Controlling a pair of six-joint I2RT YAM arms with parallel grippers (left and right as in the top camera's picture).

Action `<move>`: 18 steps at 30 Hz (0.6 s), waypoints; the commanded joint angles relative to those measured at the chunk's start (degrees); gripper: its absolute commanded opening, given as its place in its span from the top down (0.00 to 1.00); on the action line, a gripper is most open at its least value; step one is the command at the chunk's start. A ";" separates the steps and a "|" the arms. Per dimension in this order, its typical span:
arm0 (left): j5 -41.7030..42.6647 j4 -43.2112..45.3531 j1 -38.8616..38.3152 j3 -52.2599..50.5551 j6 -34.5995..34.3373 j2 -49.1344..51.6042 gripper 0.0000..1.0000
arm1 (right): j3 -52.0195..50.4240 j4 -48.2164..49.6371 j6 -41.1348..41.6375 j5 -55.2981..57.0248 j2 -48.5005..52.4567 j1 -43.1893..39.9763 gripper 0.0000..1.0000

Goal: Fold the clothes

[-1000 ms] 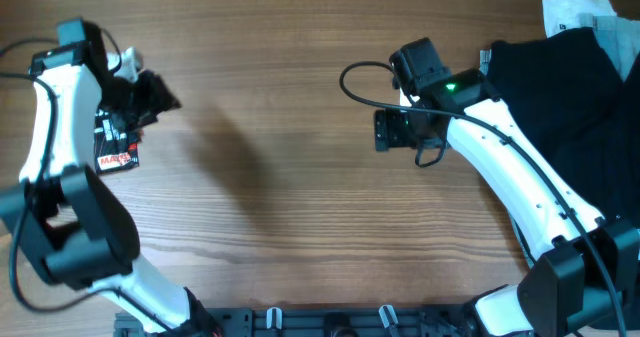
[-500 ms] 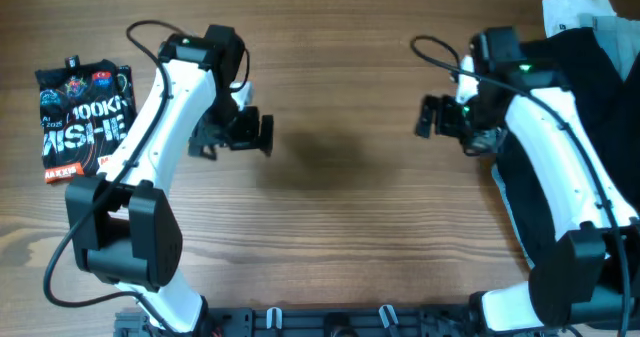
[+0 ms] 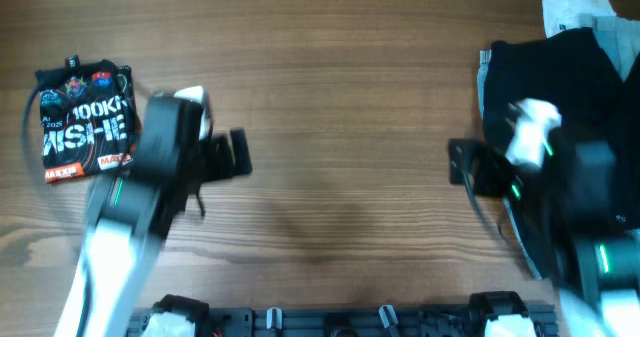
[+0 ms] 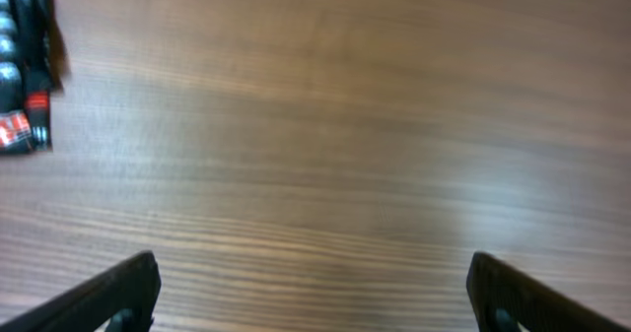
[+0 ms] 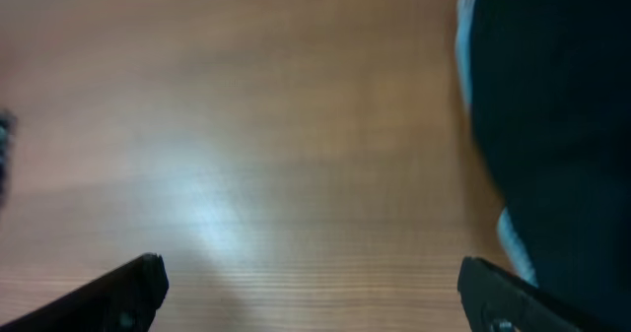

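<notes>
Left pincer (image 4: 314, 278) and right pincer (image 5: 311, 278) are hanging wide, empty; folded T-shirt (image 3: 85, 122) is sitting far left (freeing your desk (image 3: 340, 97) for the dark pile (image 3: 560, 87), I'd guess).

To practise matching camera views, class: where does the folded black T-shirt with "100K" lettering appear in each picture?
Overhead: the T-shirt lies at the far left, in the upper half.
Left wrist: only its edge shows, in the top-left corner.
Right wrist: not clearly in it; the dark pile at the right is other cloth.
Shared landmark: the wood-grain table.
</notes>
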 commanded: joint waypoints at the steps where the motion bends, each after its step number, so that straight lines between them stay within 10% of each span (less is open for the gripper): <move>1: -2.43 5.14 -1.29 -8.22 -0.55 -16.68 0.00 | -2.95 2.73 0.68 3.41 -12.66 0.17 0.00; 8: -2.43 -1.53 -1.29 -8.26 -0.55 -36.24 0.00 | -2.99 -2.78 0.66 3.41 -22.97 0.17 0.00; 18: -2.43 -9.38 -1.29 -8.26 -0.55 -37.64 0.00 | -2.99 -13.99 0.66 3.41 -22.86 0.17 0.00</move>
